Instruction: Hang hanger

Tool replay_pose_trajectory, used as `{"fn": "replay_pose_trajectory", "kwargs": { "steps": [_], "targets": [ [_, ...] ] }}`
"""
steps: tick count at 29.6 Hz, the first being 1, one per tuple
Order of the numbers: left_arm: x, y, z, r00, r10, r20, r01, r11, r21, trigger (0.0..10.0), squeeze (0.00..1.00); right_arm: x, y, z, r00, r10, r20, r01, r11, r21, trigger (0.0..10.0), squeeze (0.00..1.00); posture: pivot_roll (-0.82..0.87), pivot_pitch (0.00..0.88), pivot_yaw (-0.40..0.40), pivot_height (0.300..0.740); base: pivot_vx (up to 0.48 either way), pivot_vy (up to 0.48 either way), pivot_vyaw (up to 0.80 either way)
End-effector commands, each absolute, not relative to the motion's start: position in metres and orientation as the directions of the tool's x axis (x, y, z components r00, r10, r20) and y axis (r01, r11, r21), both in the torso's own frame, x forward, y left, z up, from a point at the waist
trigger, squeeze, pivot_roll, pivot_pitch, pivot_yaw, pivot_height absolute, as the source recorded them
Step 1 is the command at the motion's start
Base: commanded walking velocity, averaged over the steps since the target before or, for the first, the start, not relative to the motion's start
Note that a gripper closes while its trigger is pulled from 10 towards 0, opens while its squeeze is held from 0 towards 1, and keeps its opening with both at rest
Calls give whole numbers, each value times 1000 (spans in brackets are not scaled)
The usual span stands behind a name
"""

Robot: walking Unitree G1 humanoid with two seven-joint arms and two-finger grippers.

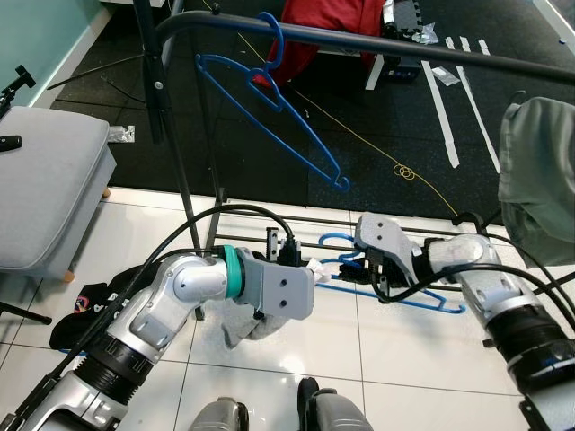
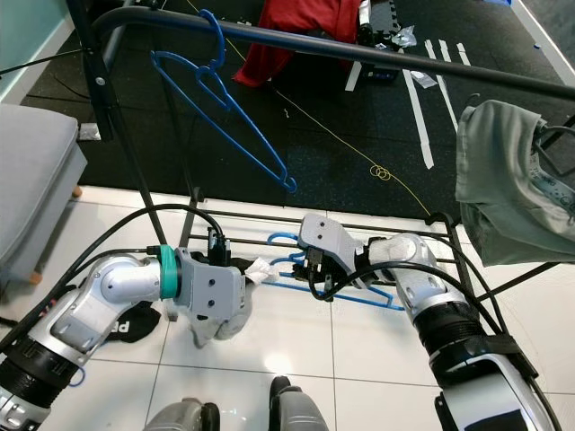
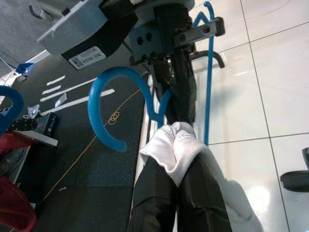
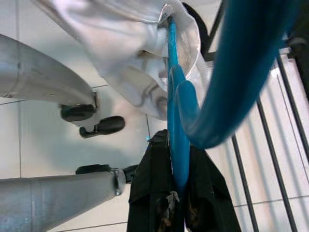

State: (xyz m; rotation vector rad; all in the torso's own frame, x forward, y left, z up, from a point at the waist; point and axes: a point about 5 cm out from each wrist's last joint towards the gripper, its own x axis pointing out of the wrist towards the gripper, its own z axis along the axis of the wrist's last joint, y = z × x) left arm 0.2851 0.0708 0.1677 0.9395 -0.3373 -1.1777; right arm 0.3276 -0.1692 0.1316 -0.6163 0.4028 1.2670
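Left eye view: both tools meet high over the white tile floor (image 1: 377, 350), in front of the black clothes rail (image 1: 377, 40).
A second blue hanger (image 1: 269, 99) hangs on that rail, a grey-green garment (image 1: 539, 180) at its right end; the right tool (image 1: 368, 268) pinches the blue hanger (image 1: 395, 292) near its hook, hanger lying flat between its fingers; the left tool (image 1: 289, 256), just beside it, is pressed together on a white cloth (image 3: 176, 147) touching that hanger.

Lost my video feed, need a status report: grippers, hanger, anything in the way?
Right gripper shut on blue hanger, well above rack's bottom rails. Left gripper shut on white cloth beside it. Another blue hanger already hangs on the top rail.
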Motion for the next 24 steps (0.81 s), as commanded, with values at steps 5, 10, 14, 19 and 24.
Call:
{"fn": "replay_pose_trajectory", "kwargs": {
  "steps": [5, 10, 14, 19, 24],
  "targets": [
    [283, 68, 168, 372, -900, -225, 628, 66, 776, 10000, 0, 314, -161, 116, 118, 746, -655, -988, 19, -156, 0, 0, -17, 112, -21, 740, 0, 0, 0],
    [285, 73, 167, 380, -892, -242, 626, 56, 778, 10000, 0, 310, -170, 111, 74, 690, -720, -990, -34, -134, 0, 0, -18, 114, -19, 740, 0, 0, 0],
    [285, 76, 166, 383, -889, -250, 629, 52, 776, 10000, 0, 313, -190, 109, 142, 609, -780, -984, 3, -176, 0, 0, -22, 122, -21, 740, 0, 0, 0],
    [284, 76, 166, 378, -890, -254, 635, 49, 771, 10000, 0, 317, -218, 106, 262, 496, -828, -964, 85, -254, 0, 0, -28, 129, -17, 740, 0, 0, 0],
    [283, 75, 164, 369, -893, -259, 641, 43, 767, 10000, 0, 314, -250, 104, 358, 384, -851, -933, 191, -306, 0, 0, -33, 131, -13, 740, 0, 0, 0]
  ]
}}
